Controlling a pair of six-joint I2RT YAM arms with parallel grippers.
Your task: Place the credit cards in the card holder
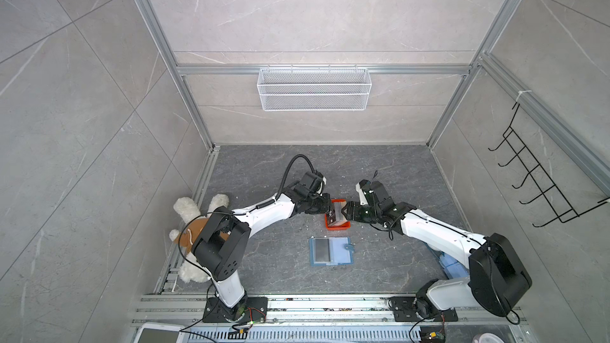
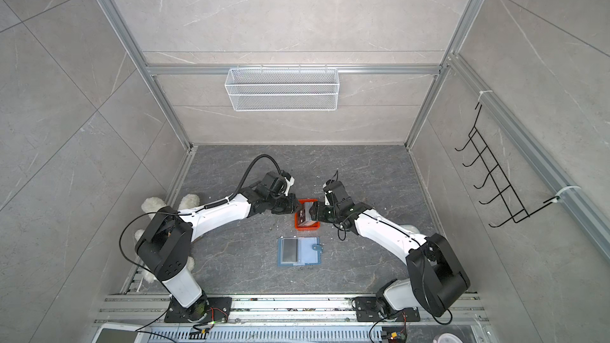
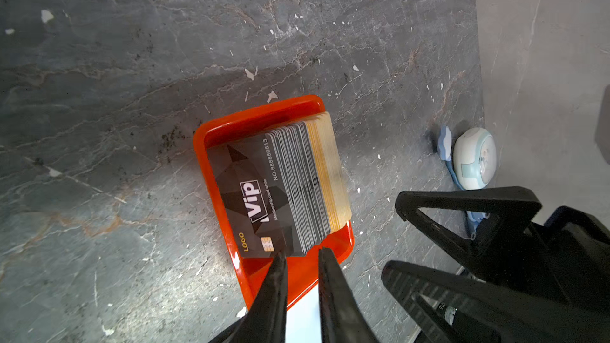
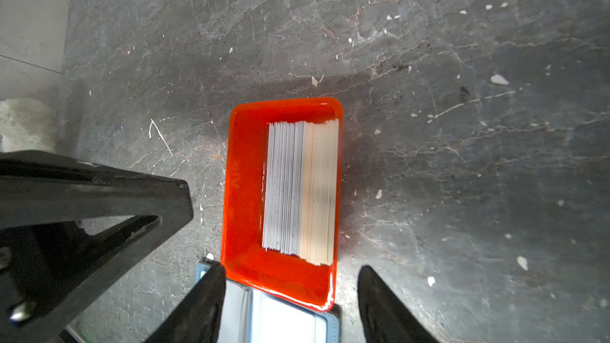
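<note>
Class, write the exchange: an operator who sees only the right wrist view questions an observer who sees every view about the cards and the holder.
Operator: Of the credit cards I see only edges. What is on the front?
Observer: The front face is dark, printed "ViP".
Operator: Does the orange tray overlap the card holder?
Observer: No; in both top views bare table shows between them, and the holder lies open.
</note>
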